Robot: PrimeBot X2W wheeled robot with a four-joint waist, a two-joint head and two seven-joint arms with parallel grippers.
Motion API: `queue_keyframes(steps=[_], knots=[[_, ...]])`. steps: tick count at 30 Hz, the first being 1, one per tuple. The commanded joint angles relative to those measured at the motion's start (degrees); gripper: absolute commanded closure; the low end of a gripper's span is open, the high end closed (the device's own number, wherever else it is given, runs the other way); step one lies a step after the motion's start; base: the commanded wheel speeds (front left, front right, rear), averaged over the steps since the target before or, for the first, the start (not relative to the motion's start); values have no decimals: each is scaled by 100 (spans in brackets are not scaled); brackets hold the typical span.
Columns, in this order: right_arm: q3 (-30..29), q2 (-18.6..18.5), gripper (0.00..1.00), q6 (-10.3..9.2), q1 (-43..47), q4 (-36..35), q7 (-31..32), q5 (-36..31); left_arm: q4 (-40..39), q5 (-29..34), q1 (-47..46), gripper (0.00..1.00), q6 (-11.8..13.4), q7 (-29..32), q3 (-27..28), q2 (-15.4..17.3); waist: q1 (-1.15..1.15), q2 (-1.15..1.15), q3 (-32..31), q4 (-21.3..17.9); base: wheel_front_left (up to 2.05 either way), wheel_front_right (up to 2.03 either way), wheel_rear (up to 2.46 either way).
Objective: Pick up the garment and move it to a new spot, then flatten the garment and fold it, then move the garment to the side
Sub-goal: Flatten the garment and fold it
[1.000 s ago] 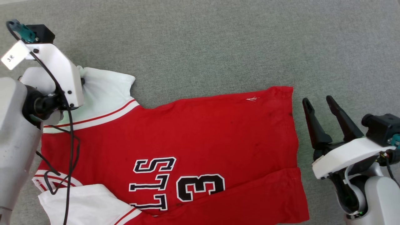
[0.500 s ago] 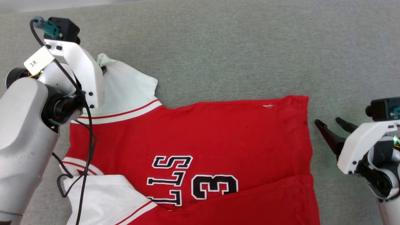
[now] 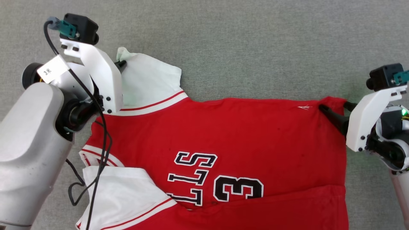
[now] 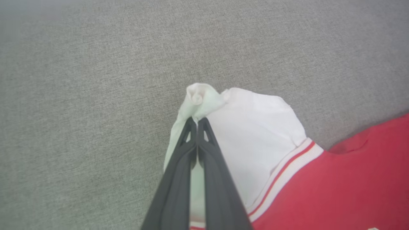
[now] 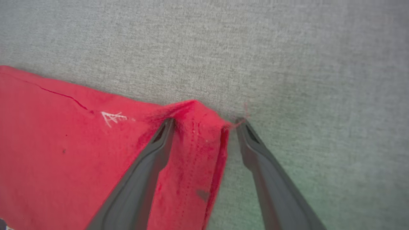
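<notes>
The garment (image 3: 243, 134), a soft red jersey knit, lies spread on a grey woven surface (image 3: 255, 48) with a fine, heathered grain. The left gripper (image 4: 197, 120) has its two long, dark, tapering fingers pressed together, and a bunch of the white sleeve (image 4: 255, 127) is pinched between their tips. Just beyond the tips the cloth puckers into a small rolled knob. In the wrist view the rest of the sleeve fans out smooth to that gripper's right. It ends in a ribbed white band (image 4: 287, 166) with a thin red stripe, where the red body begins. The right gripper (image 5: 204, 121) stands with its jaws wide apart, straddling the far hem corner of the red body and clamping nothing. In its wrist view, one finger lies over the cloth and the other has its tip just beside the corner's edge, over the grey surface. Between them the cloth rises in a soft peaked ridge crossed by a stitched hem line. A small white stitched mark (image 5: 113, 118) sits just beside the finger on the cloth. Nearer the robot than both grippers, black block lettering (image 3: 238, 191) outlined in white runs across the chest. A second white sleeve (image 3: 121, 191) lies folded over the body, nearer the robot than the left gripper. A thin black cable (image 3: 96, 153) loops down from that wrist.
</notes>
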Motion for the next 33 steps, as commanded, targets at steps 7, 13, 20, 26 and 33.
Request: queue_keyframes(steps=[7,13,20,26,33], knots=[[420,102,100,5,122,491,595,117,30,-32,171,100,-40,-211,29,-40,-1,0,34,128,0,0,0],[132,-76,100,-5,55,191,365,62,21,-42,344,100,-24,-488,98,29,-1,0,-204,123,0,0,0],[-357,30,100,-5,509,-349,100,-88,-191,-128,996,100,153,-962,294,183,-1,0,-699,112,0,0,0],[-645,312,100,-5,1274,-615,-51,-187,-559,-355,2025,100,469,-1382,541,325,-1,0,-1187,77,0,0,0],[-880,616,100,-5,2063,-601,-293,-238,-999,-584,3313,100,883,-1766,711,369,-1,0,-1596,133,0,0,0]])
